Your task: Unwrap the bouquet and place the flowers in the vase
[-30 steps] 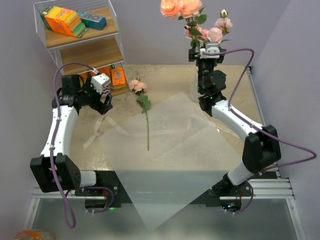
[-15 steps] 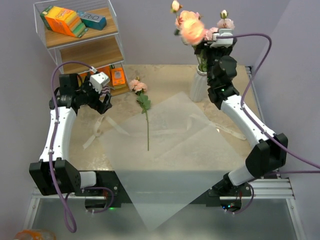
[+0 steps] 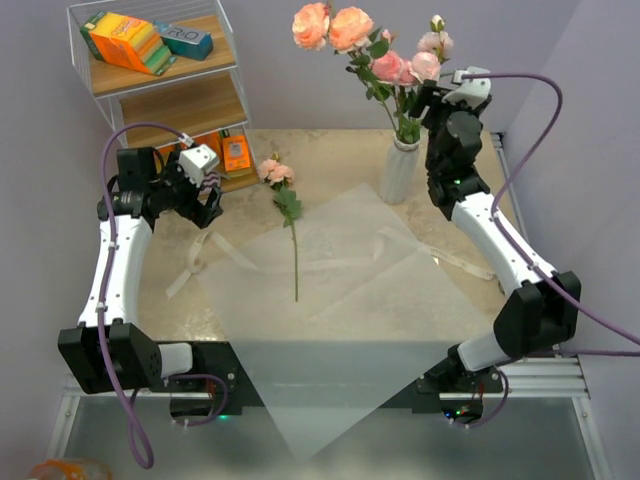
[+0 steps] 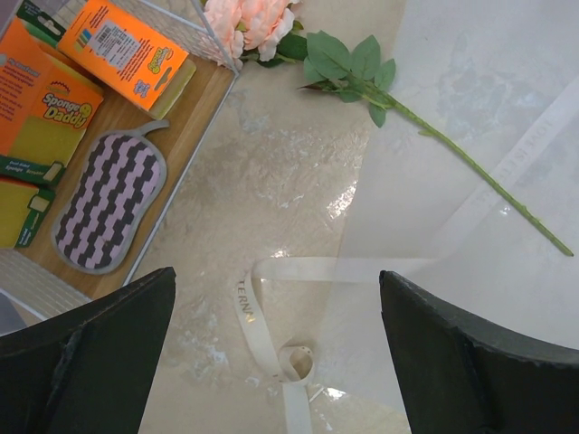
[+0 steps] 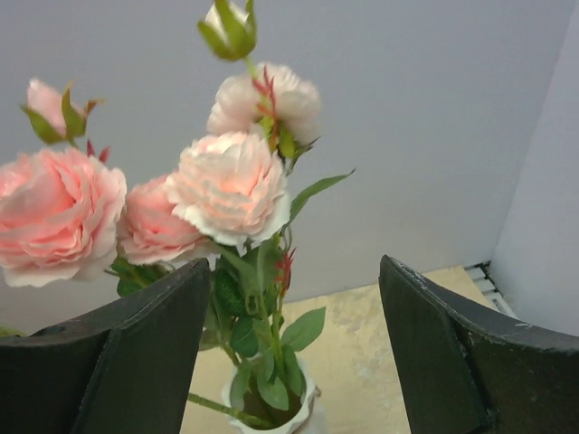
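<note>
The white ribbed vase (image 3: 397,173) stands at the back right of the table, its scalloped rim (image 5: 271,423) low in the right wrist view. Several pink and peach flowers (image 3: 345,30) rise from it on green stems (image 5: 271,298). My right gripper (image 3: 432,103) hangs open just right of the blooms, its dark fingers (image 5: 118,362) wide apart and gripping nothing. One loose pink rose (image 3: 276,172) lies on the table, its stem (image 4: 470,167) across the bouquet's flattened paper (image 3: 340,270). My left gripper (image 3: 208,205) hovers open over the cream ribbon (image 4: 258,316).
A wire-and-wood shelf (image 3: 160,75) stands at the back left, holding sponge packs (image 4: 99,54) and a striped pad (image 4: 113,199). Another ribbon length (image 3: 455,262) trails right of the paper. The paper overhangs the table's near edge (image 3: 320,420).
The right gripper, which held flowers over the vase, has let them go and drawn back to the right. The flowers now stand in the vase. The left arm barely moved.
</note>
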Available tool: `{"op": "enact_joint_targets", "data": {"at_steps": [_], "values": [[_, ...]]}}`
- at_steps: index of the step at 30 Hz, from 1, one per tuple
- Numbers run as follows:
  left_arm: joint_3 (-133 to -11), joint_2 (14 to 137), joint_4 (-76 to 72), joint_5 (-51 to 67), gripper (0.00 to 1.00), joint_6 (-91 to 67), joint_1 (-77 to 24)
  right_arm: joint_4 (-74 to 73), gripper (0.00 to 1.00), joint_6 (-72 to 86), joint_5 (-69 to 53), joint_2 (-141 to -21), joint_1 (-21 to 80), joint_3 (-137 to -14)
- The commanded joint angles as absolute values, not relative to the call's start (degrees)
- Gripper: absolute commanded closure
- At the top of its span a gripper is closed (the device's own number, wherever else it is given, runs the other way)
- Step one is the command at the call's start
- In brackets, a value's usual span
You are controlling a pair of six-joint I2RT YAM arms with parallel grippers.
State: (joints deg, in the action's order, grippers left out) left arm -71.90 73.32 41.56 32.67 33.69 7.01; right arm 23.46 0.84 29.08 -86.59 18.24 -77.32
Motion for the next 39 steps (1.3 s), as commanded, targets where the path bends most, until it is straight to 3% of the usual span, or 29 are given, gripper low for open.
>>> {"op": "enact_joint_targets", "data": {"at_steps": [1, 5, 10, 12, 15, 19, 25, 31, 39], "values": [[-72.16, 71.81, 41.75, 32.78, 0.01, 34.45, 7.47, 25.58, 0.22, 4.31, 30.77, -80.51, 18.02, -78.58], [-72.42, 71.72, 41.75, 33.05, 0.01, 34.45, 7.47, 23.74, 0.29, 5.44, 25.25, -76.47, 17.84, -77.7], [-72.33, 71.98, 41.57, 33.22, 0.01, 34.28, 7.47, 26.45, 0.88, 6.24, 13.21, -69.19, 18.02, -70.06], [-72.42, 71.98, 41.57, 33.4, 0.01, 34.19, 7.47, 25.41, 0.94, 5.72, 4.37, -68.12, 18.02, -67.68], [-72.42, 72.16, 41.48, 33.57, 0.01, 34.19, 7.38, 23.73, 0.96, 5.62, -2.96, -66.98, 17.93, -65.92], [-72.42, 72.42, 41.75, 33.84, 0.01, 34.19, 7.47, 25.57, 0.92, 8.6, -15.52, -66.88, 18.28, -63.37], [-72.25, 72.33, 42.01, 33.75, 0.01, 34.28, 7.47, 23.03, 0.94, 7.83, -23.64, -75.49, 20.99, -71.87], [-71.98, 72.07, 42.01, 33.75, 0.01, 34.01, 7.47, 20.83, 0.97, 2.47, -14.53, -85.24, 28.38, -80.49], [-71.37, 70.93, 42.45, 32.52, 0.01, 34.72, 7.47, 29.27, 1.0, 0.27, 15.95, -90.96, 30.5, -84.72]]}}
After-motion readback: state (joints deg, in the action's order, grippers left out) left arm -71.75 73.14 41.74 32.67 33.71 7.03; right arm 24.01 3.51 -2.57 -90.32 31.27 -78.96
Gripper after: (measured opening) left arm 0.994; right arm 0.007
